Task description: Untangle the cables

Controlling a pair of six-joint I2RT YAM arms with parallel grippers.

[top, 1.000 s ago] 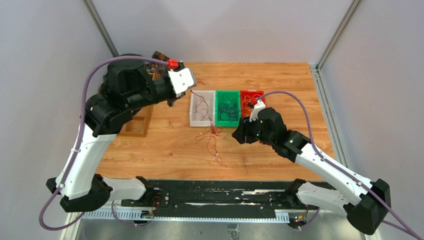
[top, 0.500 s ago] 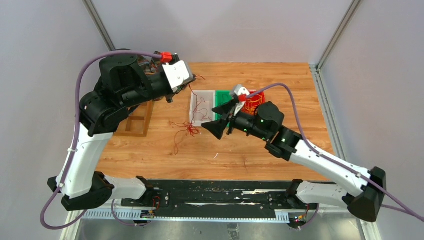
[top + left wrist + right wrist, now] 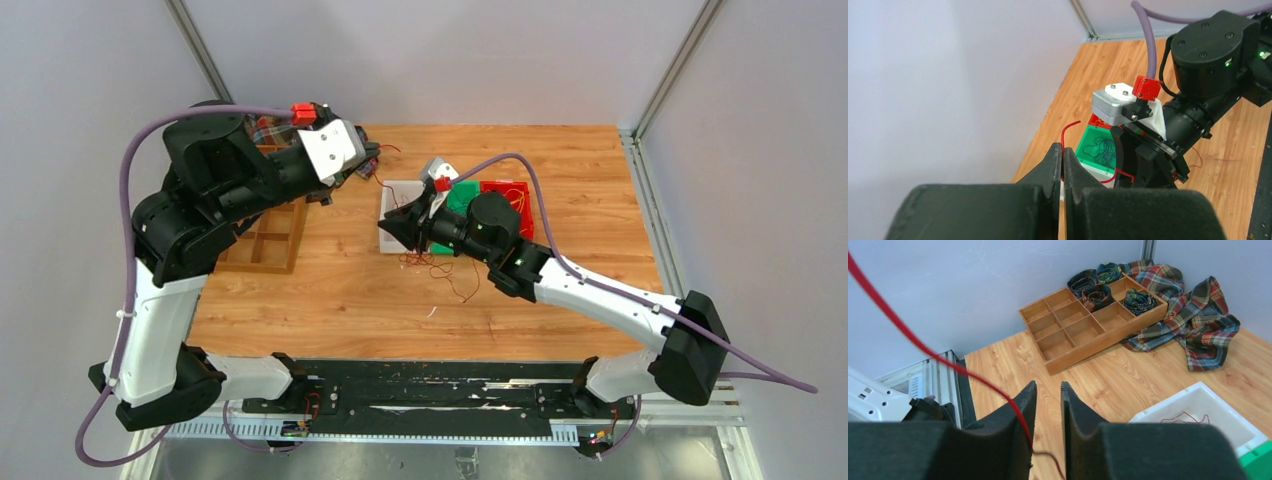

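My left gripper (image 3: 372, 160) is raised over the table's back left, shut on a thin red cable (image 3: 1068, 127) whose end curls up above the fingertips (image 3: 1063, 149). That cable runs down to my right gripper (image 3: 392, 232), which hovers at the white bin's near left corner. In the right wrist view the right gripper (image 3: 1048, 385) shows a narrow gap between its jaws. The red cable (image 3: 948, 360) crosses the left finger and drops into that gap, not pinched. A tangle of red cables (image 3: 430, 262) lies on the wood below, with one strand trailing right.
White bin (image 3: 405, 185), green bin (image 3: 462, 195) with dark cables, and red bin (image 3: 512, 195) stand in a row at mid-back. A wooden compartment tray (image 3: 275, 238) holding coiled rolls and a plaid cloth (image 3: 1198, 325) sit at the left back.
My right arm swung left across the bins to the white bin; its jaws widened, then narrowed. The left gripper rose and shifted left. The red tangle slid left, then back right.
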